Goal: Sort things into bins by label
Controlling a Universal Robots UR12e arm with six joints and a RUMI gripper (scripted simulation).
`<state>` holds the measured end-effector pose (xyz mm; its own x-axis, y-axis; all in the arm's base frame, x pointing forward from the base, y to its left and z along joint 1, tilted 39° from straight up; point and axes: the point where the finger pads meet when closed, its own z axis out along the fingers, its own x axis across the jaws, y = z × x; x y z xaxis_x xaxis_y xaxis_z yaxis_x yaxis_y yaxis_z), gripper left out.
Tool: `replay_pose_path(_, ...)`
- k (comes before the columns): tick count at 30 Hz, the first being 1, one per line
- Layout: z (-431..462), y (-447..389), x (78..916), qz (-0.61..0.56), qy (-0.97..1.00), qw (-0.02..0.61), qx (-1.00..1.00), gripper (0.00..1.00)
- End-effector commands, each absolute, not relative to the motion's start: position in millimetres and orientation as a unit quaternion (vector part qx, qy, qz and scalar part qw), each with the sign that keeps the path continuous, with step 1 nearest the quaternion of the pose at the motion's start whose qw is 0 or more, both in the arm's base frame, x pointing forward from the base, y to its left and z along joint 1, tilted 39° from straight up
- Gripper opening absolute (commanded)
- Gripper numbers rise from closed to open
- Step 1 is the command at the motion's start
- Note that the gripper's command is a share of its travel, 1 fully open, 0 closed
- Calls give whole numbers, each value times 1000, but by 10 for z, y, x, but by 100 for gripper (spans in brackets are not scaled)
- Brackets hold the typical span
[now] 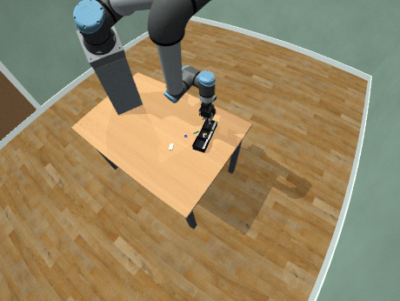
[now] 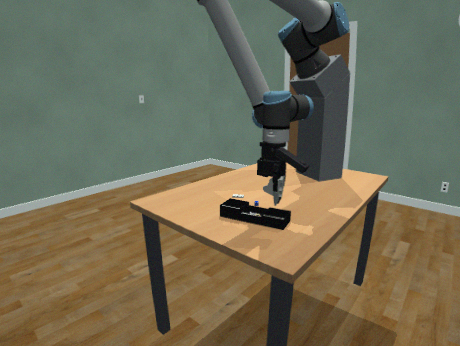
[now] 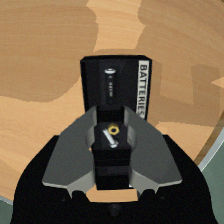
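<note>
My gripper (image 1: 209, 119) (image 2: 277, 203) (image 3: 109, 107) is open a little, with nothing between its fingertips, above the row of black bins. The end bin, labelled BATTERIES (image 3: 143, 90), holds a dark battery (image 3: 110, 85) with a silver end. A brass nut (image 3: 113, 130) and a silver bolt (image 3: 109, 138) lie in the middle bin. The near bin (image 1: 200, 143) is at the other end of the row; the fingers partly hide it in the wrist view. The bins stand upright. On the table are a green thing (image 1: 196, 132), a small blue thing (image 1: 185, 136) (image 2: 256, 203) and a white thing (image 1: 171, 147) (image 2: 238, 195).
The wooden table (image 1: 143, 148) (image 2: 200, 209) carries the bins near one edge. The grey robot pedestal (image 1: 118, 84) (image 2: 320, 130) stands at the far side of the table. The other bins' labels cannot be read.
</note>
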<state>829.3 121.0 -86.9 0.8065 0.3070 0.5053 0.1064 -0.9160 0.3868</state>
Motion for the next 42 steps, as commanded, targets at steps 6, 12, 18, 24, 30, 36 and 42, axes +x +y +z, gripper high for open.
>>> replay_pose_path(6, -855, 628, 7987, 310, -17, 133, 941, 14)
replay_pose_path(12, -875, 292, 7807, 316, -83, 113, 938, 14)
replay_pose_path(18, -883, 249, 7784, 322, -151, 89, 930, 14)
replay_pose_path(24, -869, 308, 7822, 329, -195, 70, 921, 14)
replay_pose_path(30, -851, 336, 7863, 331, -196, 71, 920, 14)
replay_pose_path(36, -851, 333, 7852, 330, -196, 71, 921, 14)
replay_pose_path(42, -852, 329, 7850, 330, -196, 71, 921, 14)
